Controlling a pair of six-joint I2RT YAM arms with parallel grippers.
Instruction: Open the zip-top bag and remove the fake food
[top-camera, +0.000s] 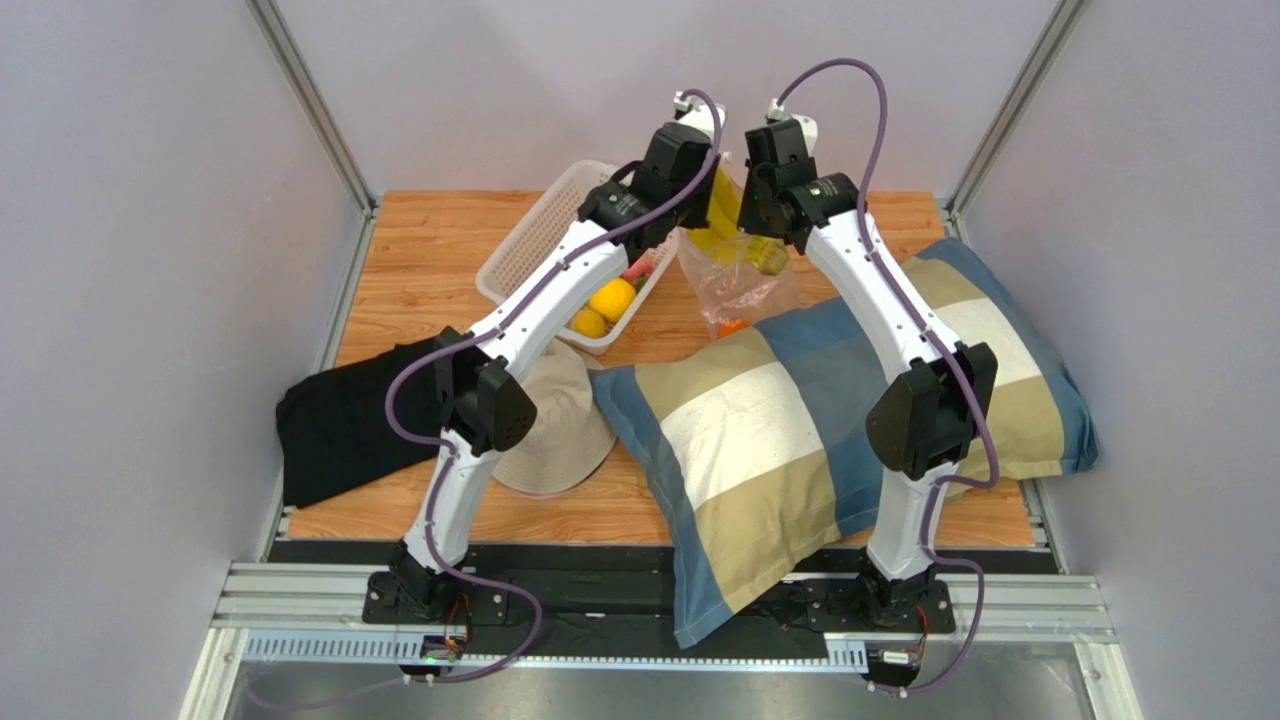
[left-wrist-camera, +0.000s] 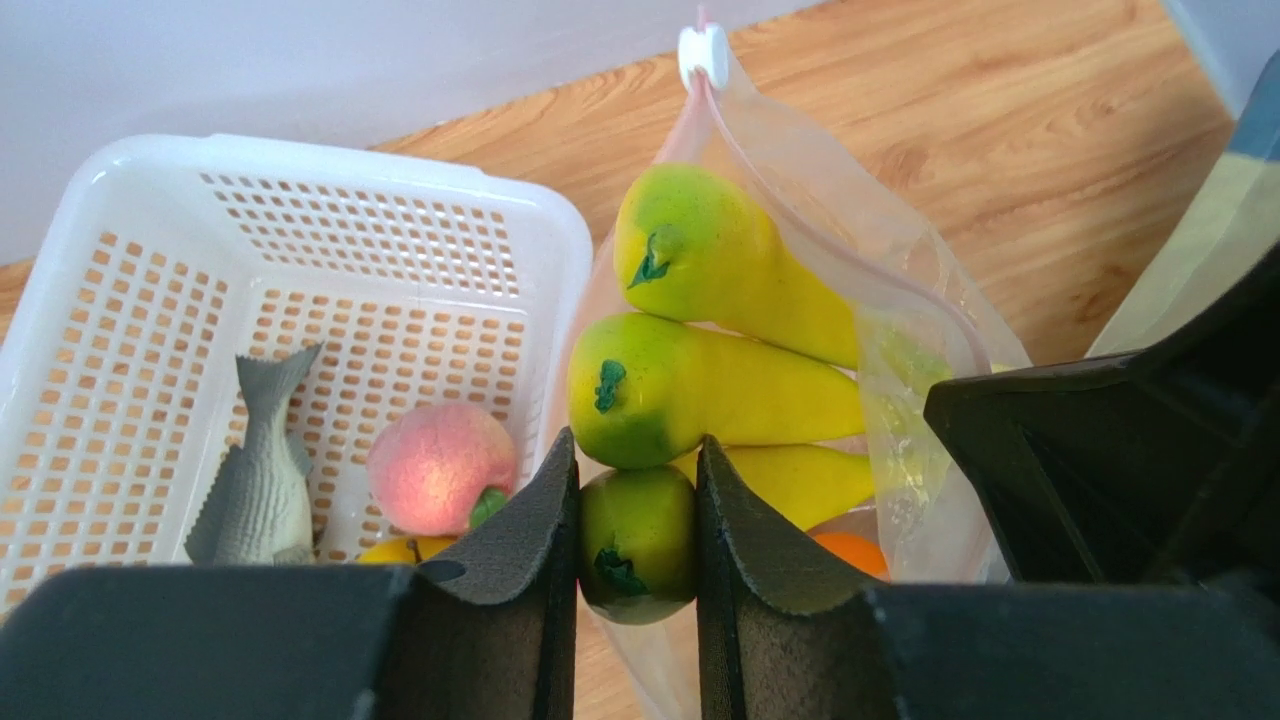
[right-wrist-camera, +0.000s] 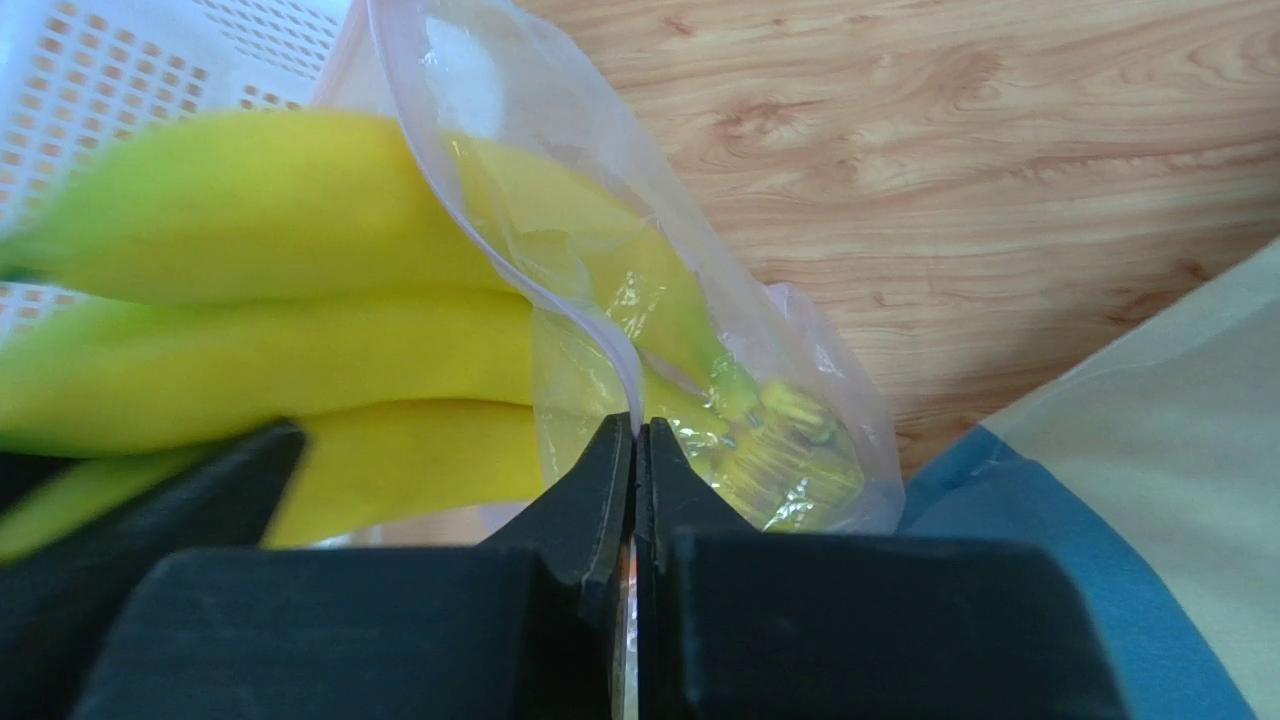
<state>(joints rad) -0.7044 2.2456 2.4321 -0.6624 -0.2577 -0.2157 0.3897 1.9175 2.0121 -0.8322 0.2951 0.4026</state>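
Note:
The clear zip-top bag (top-camera: 718, 278) hangs above the table between the two grippers, its mouth open. The yellow banana bunch (left-wrist-camera: 706, 383) sticks halfway out of it toward the white mesh basket (left-wrist-camera: 376, 165). My left gripper (left-wrist-camera: 637, 525) is shut on the green tip of the lowest banana. My right gripper (right-wrist-camera: 633, 435) is shut on the bag's zip edge (right-wrist-camera: 579, 323). An orange (left-wrist-camera: 854, 552) lies low in the bag. In the basket lie a grey fish (left-wrist-camera: 263, 480), a pink fruit (left-wrist-camera: 439, 462) and yellow round fruits (top-camera: 609, 297).
A large checked pillow (top-camera: 812, 420) lies at the right, its corner just under the bag. A beige hat (top-camera: 564, 435) and a black cloth (top-camera: 338, 428) lie at the left front. Bare wooden table (top-camera: 436, 240) shows behind the basket.

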